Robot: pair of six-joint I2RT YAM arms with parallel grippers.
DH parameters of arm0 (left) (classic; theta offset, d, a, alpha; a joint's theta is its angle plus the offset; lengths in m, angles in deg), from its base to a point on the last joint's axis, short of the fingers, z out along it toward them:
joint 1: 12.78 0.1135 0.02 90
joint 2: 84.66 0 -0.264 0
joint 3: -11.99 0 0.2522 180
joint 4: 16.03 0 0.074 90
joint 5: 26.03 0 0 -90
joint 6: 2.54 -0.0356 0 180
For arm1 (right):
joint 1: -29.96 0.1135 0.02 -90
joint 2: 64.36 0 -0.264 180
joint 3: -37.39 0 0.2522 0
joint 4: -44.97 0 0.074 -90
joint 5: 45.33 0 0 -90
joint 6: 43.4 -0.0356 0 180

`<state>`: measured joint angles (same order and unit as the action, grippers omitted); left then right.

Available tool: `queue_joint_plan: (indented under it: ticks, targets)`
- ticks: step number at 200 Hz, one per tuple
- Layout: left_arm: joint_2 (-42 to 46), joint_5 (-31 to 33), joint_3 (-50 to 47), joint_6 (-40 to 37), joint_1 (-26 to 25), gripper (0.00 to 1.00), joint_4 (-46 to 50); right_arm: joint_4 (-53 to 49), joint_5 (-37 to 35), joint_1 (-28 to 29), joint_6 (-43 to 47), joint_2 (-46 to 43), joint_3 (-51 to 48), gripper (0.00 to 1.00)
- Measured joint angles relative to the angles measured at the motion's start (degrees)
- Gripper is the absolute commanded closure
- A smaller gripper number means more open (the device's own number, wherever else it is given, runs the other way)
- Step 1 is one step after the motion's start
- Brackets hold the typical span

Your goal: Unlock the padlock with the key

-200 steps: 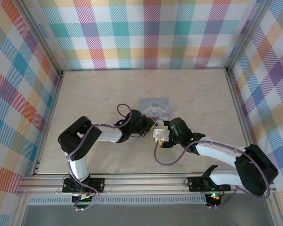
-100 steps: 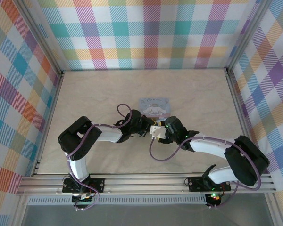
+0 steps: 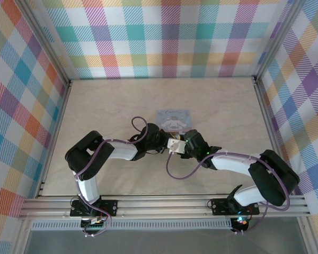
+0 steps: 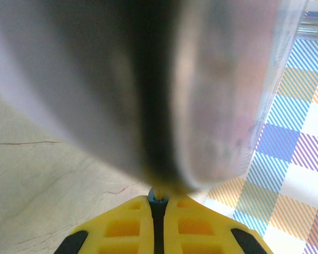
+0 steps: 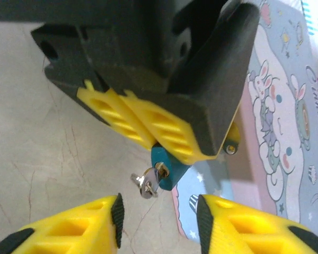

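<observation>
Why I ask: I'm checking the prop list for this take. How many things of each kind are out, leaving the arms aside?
padlock: 1
key: 1
tin box: 1
Total: 3

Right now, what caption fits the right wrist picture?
Left hand pinches the padlock, key in it; right hand open below.
</observation>
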<state>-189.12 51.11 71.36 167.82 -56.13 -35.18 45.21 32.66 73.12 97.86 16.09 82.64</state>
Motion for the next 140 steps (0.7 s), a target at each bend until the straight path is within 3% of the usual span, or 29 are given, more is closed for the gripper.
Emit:
queue_joint_plan:
  ticks: [140]
  targets:
    - [0.0, 0.0, 0.1, 0.0, 0.0, 0.92, 0.2, 3.4, -0.9, 0.8, -2.0, 2.4, 0.0, 0.78]
